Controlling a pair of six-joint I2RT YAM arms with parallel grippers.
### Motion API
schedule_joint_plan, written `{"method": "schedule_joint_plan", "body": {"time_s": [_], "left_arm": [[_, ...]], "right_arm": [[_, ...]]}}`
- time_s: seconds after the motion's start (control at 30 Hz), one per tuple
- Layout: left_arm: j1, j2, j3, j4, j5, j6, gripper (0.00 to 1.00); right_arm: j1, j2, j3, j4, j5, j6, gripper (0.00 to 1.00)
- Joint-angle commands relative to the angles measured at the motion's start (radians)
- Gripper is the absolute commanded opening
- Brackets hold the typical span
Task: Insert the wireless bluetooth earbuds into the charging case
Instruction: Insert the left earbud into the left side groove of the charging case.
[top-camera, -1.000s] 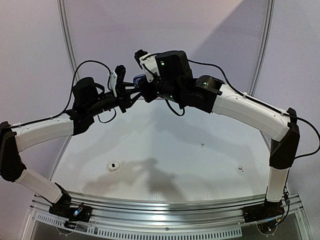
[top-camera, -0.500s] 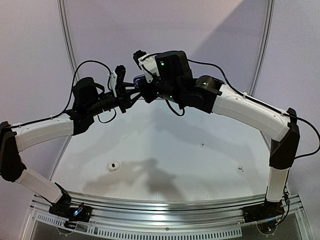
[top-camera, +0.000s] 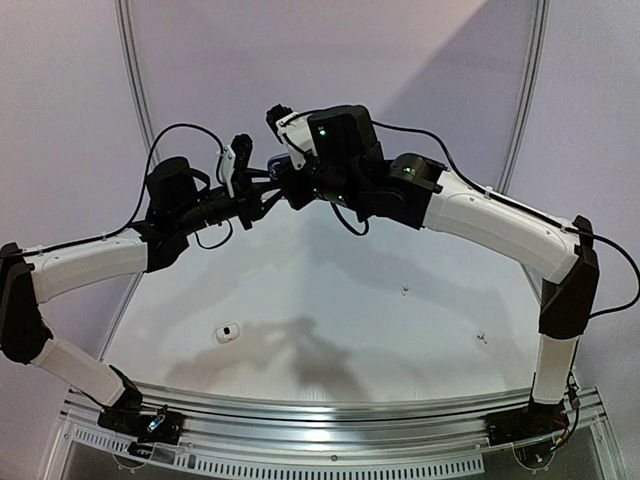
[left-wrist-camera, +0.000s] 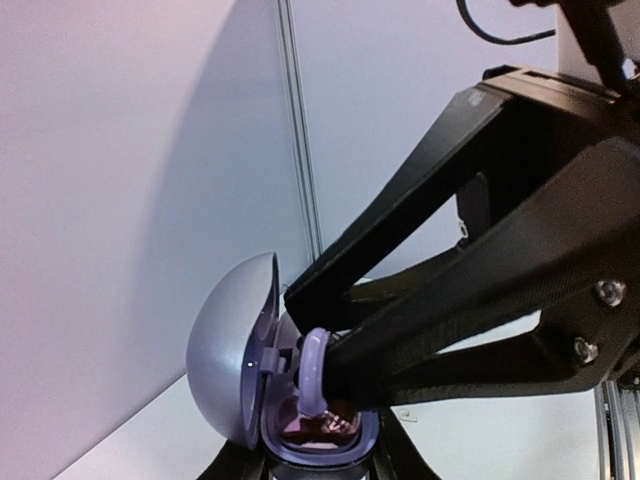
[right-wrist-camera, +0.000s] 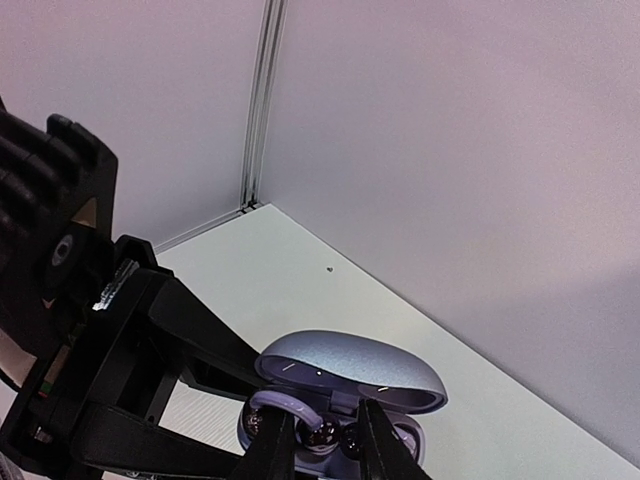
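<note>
Our left gripper (top-camera: 268, 180) clamps the open charging case (right-wrist-camera: 350, 372) aloft. The right gripper (right-wrist-camera: 325, 440) flanks 1 purple earbud (left-wrist-camera: 313, 368) at its socket; we cannot tell if it grips. We judge 2 specks (top-camera: 404, 290) (top-camera: 481, 338) on the table (top-camera: 330, 280) to be only marks or debris.

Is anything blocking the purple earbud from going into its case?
Nothing visible is. The lid is swung open, and the earbud sits right at the charging case's open mouth, at the right gripper's tips.
</note>
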Motion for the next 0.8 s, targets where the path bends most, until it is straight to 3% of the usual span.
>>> {"method": "schedule_joint_plan", "body": {"time_s": [0.0, 0.77], "left_arm": [[0.004, -0.030, 0.008, 0.111, 0.003, -0.005, 0.00], [0.011, -0.028, 0.006, 0.119, 0.019, -0.018, 0.00]], "right_arm": [[0.001, 0.005, -0.035, -0.131, 0.027, 0.007, 0.23], [0.000, -0.017, -0.040, -0.185, 0.073, -0.014, 0.27]]}}
